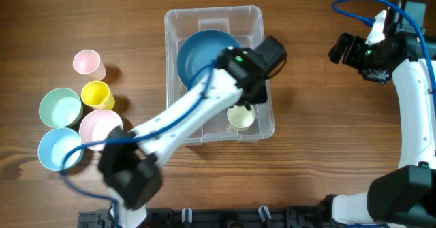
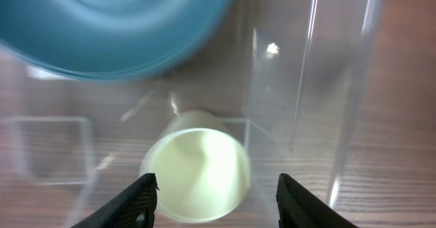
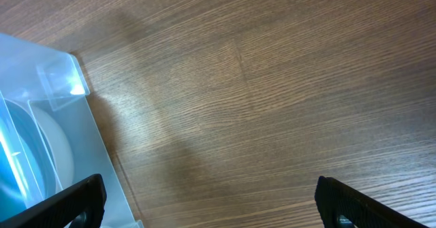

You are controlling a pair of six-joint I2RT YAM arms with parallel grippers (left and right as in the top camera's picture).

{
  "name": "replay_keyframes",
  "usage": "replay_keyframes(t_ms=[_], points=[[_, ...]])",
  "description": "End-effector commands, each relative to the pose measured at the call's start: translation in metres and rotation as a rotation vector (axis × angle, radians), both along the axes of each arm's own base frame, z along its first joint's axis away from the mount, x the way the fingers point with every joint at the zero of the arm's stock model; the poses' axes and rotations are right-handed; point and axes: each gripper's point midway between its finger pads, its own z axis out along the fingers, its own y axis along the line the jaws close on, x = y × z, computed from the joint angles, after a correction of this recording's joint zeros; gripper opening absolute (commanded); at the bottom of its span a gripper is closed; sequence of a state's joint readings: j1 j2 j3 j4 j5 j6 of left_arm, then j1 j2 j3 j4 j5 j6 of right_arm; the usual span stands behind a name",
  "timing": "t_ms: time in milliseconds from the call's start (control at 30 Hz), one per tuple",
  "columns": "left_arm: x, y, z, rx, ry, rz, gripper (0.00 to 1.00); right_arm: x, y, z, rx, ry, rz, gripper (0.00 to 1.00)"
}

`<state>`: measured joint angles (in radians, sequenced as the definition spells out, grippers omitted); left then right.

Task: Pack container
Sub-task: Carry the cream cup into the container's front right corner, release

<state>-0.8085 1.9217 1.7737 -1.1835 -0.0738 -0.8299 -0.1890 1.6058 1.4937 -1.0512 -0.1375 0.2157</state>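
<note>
While the left gripper [image 2: 216, 195] hangs spread over the pale cup [image 2: 197, 177] inside the container [image 1: 253, 18] at mid-table, just beside the blue bowl [image 2: 116, 24], a careless swing could clip the cup's rim or the clear wall and tip it. Right gripper [image 3: 211, 201] hovers wide open over the table [image 3: 272, 85], well apart.

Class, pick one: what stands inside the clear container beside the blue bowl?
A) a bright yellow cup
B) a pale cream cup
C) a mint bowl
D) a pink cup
B: the overhead view shows a pale cream cup in the container beside the blue bowl, and the left wrist view shows it under the open left gripper.
</note>
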Motion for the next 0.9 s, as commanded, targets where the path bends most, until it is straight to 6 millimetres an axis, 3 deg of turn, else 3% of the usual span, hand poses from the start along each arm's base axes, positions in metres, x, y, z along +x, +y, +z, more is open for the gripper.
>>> replay_keyframes(t_ms=[0,33,67,100,167,267,367,600,700,867], points=[[0.035,0.072,0.064,0.03,-0.175,0.15,0.38,0.0,-0.001,-0.003,-0.007,0.011,0.0,1.0],[0.038,0.093,0.061,0.057,-0.143,0.196,0.13,0.0,-0.001,-0.003,-0.007,0.011,0.0,0.99],[0.036,0.108,0.053,0.091,-0.093,0.223,0.04,0.0,-0.001,-0.003,-0.007,0.011,0.001,1.0],[0.032,0.121,0.038,0.134,-0.032,0.242,0.04,0.0,-0.001,-0.003,-0.007,0.011,0.0,0.99],[0.02,0.129,0.007,0.161,0.074,0.248,0.04,0.0,-0.001,-0.003,-0.004,0.01,0.002,1.0],[0.004,0.122,-0.036,0.139,0.158,0.21,0.04,0.0,-0.001,-0.003,-0.004,0.011,0.001,0.99],[-0.01,0.116,-0.066,0.144,0.187,0.153,0.04,0.0,-0.001,-0.003,-0.004,0.011,0.002,1.0],[0.004,0.097,-0.096,0.09,0.078,0.053,0.04,0.0,-0.001,-0.004,-0.004,0.014,0.001,0.99],[0.008,0.097,-0.101,0.091,0.059,0.056,0.04,0.0,-0.001,-0.004,-0.004,0.014,0.001,0.99],[0.038,0.089,-0.099,0.104,-0.074,-0.041,0.06,0.0,-0.001,-0.004,-0.004,0.013,0.001,1.0]])
